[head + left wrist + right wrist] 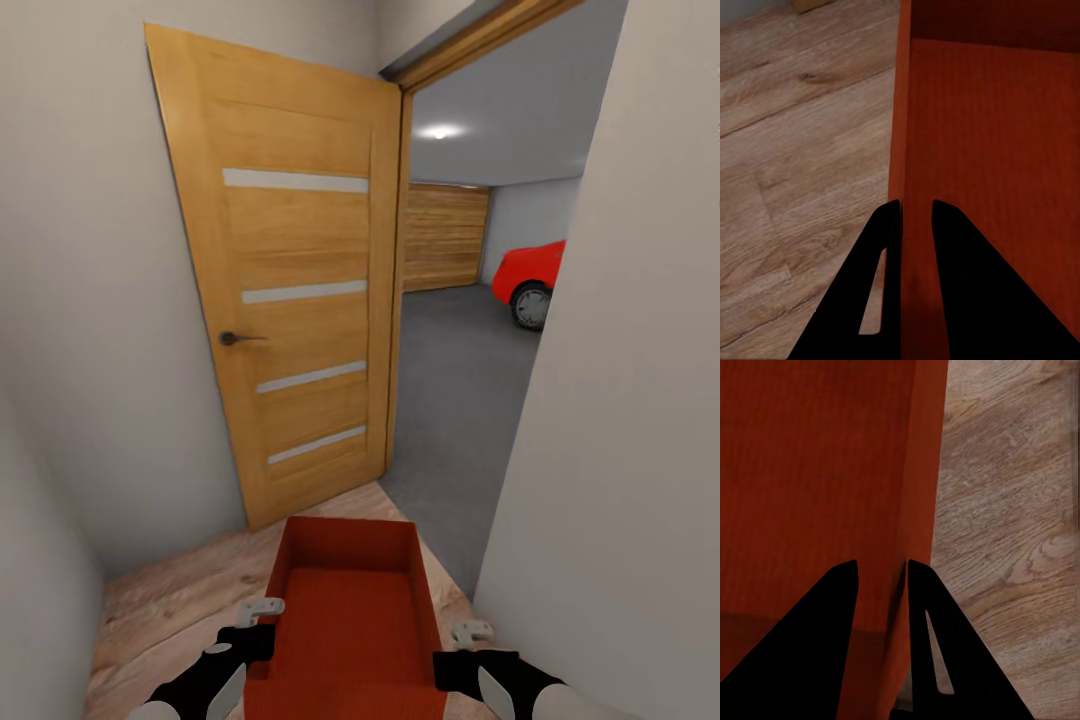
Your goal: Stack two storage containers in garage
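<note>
Before the open door (300, 290), both tools, left (916, 217) and right (881, 577), clamp the bin's (350, 620) side walls; keep it level and centred through the gap into the garage (460, 370).

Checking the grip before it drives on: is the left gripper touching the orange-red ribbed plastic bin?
Touching. The left wrist view shows the left gripper with its fingers straddling the orange-red ribbed plastic bin's side wall.

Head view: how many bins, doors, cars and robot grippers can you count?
Bins: 1
Wooden doors: 1
Red cars: 1
Grippers: 2, left gripper and right gripper, each pinching a bin wall
Total: 5
</note>
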